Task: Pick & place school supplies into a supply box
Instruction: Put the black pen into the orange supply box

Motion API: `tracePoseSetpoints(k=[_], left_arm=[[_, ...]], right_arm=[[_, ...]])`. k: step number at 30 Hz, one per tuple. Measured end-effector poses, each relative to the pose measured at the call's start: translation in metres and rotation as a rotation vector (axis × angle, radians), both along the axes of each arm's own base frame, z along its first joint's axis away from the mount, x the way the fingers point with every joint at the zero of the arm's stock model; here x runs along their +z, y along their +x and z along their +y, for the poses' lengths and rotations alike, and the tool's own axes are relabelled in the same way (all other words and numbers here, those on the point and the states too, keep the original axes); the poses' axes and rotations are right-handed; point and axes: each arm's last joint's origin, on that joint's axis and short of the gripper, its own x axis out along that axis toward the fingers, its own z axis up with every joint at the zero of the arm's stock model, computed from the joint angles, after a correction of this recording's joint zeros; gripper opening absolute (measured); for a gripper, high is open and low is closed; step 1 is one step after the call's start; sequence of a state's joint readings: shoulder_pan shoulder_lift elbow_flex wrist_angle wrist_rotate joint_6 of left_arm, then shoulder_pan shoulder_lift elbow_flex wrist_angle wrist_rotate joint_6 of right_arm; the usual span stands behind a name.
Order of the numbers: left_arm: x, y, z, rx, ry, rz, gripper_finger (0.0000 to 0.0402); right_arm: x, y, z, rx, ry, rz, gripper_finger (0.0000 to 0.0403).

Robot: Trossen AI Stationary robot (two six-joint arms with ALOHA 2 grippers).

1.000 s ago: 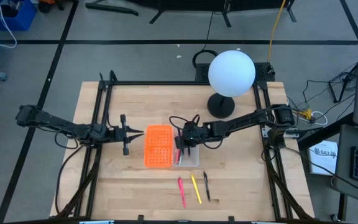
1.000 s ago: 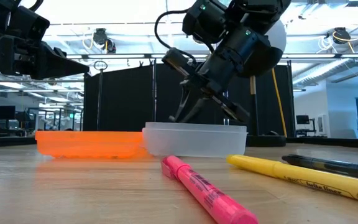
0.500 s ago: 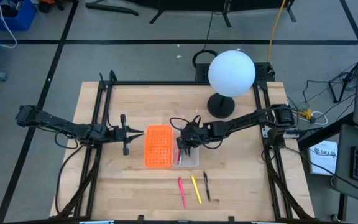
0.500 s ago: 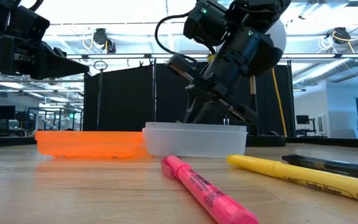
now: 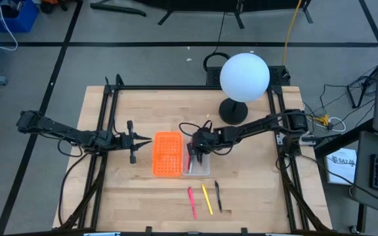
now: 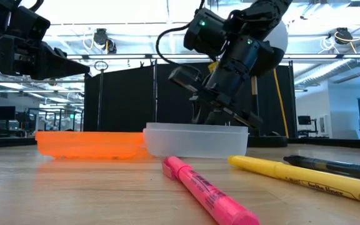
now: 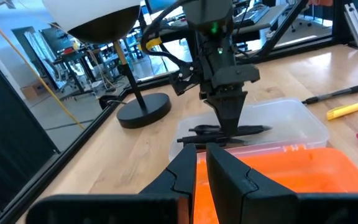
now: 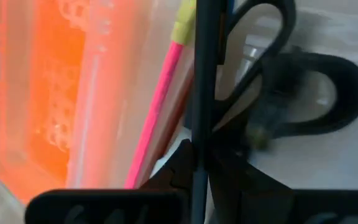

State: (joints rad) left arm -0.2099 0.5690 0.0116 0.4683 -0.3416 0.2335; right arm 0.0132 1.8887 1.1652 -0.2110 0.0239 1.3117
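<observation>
The clear supply box [image 5: 205,172] lies mid-table, joined to an orange panel [image 5: 167,154]. In it lie black-handled scissors [image 8: 316,93] and a pink pen [image 8: 160,106]. My right gripper [image 5: 193,156] points down into the box [image 6: 195,140] and is shut on a dark pen [image 7: 247,130]. A pink marker [image 5: 191,201], a yellow marker [image 5: 207,198] and a dark pen [image 5: 218,195] lie on the table near its front edge. My left gripper [image 5: 144,139] hovers left of the orange panel, slightly open and empty. My right gripper pinches the dark pen near its middle [image 8: 201,124] between its two fingers. The fingers come from above, pointing down, and lie across the pen. The pen lies level inside the box, just over the scissors; whether it rests on them I cannot tell.
A lamp with a white globe [image 5: 244,77] and a black base [image 5: 233,111] stands behind the box. The black frame rails [image 5: 107,131] run along the table's left and right sides. Bare wood lies between the box and the loose markers [image 6: 208,194].
My right gripper has gone down into the supply box with the dark pen still held level between its fingers.
</observation>
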Motion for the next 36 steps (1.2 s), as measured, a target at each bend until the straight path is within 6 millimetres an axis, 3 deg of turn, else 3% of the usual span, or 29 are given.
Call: tracePoseSetpoints(k=[8, 23, 26, 30, 36], left_arm=[[0.000, 0.000, 0.000, 0.001, -0.007, -0.001, 0.0047], [0.000, 0.000, 0.000, 0.001, -0.014, -0.001, 0.0047], [0.000, 0.000, 0.000, 0.001, -0.014, -0.001, 0.0047], [0.000, 0.000, 0.000, 0.001, -0.014, 0.000, 0.0047], [0.000, 0.000, 0.000, 0.001, -0.018, 0.000, 0.0047]], right_arm=[[-0.001, 0.001, 0.001, 0.020, 0.018, -0.008, 0.0035], [0.009, 0.005, 0.001, 0.047, 0.000, -0.084, 0.0100], [0.026, 0.002, 0.001, 0.082, -0.023, -0.131, 0.0106], [0.068, -0.010, 0.005, 0.160, -0.118, -0.240, 0.0105], [0.133, -0.055, 0.041, 0.401, -0.314, -0.324, 0.0086]])
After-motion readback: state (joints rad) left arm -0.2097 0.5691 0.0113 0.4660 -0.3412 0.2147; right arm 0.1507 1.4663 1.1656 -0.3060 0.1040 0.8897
